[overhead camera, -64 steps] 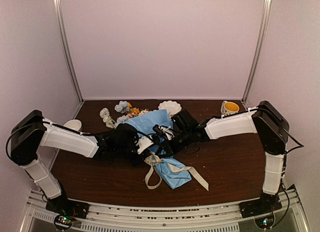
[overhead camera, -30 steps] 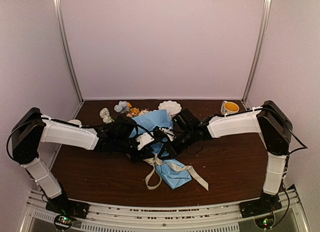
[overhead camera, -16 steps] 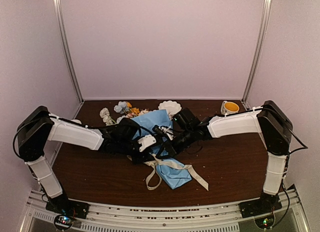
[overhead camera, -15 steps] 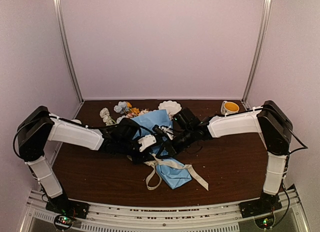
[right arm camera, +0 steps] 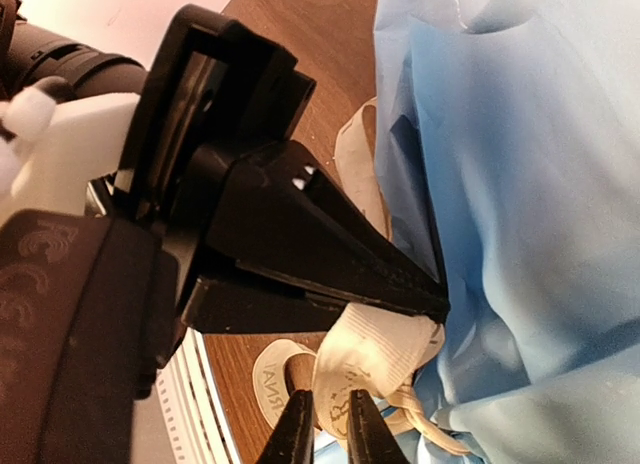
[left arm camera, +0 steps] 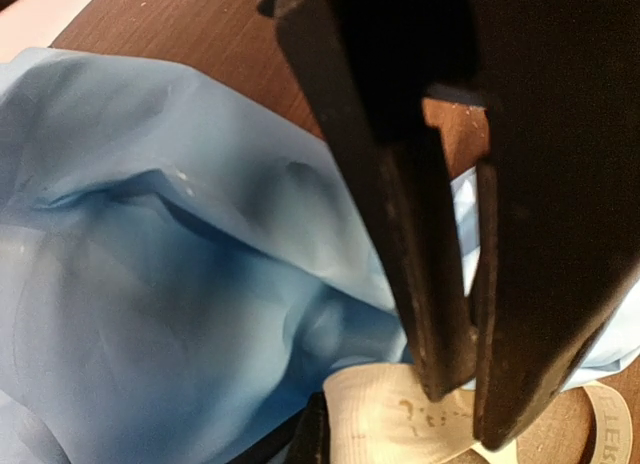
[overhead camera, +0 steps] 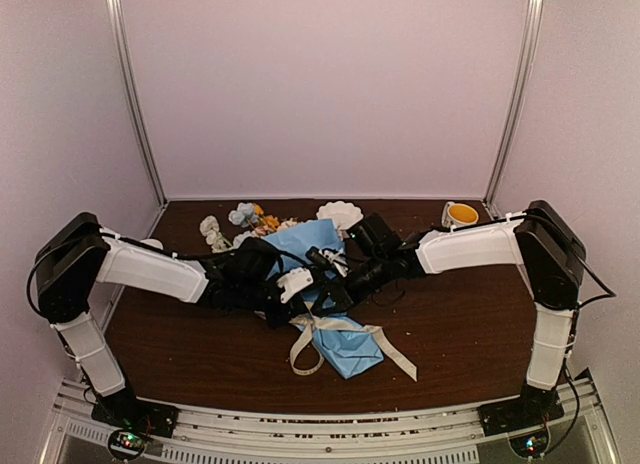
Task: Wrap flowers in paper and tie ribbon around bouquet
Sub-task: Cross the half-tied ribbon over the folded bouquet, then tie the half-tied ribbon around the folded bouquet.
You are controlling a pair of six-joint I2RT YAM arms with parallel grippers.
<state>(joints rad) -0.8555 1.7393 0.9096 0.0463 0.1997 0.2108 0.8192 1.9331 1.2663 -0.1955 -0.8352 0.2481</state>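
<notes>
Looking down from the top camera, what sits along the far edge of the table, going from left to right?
flowers → white scalloped dish → white cup with a yellow inside

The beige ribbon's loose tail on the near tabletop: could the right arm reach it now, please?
Probably, but not at once: bare brown table lies between, yet the right gripper has its jaws slightly open around the flat beige fabric ribbon beside the light-blue paper cone.
</notes>
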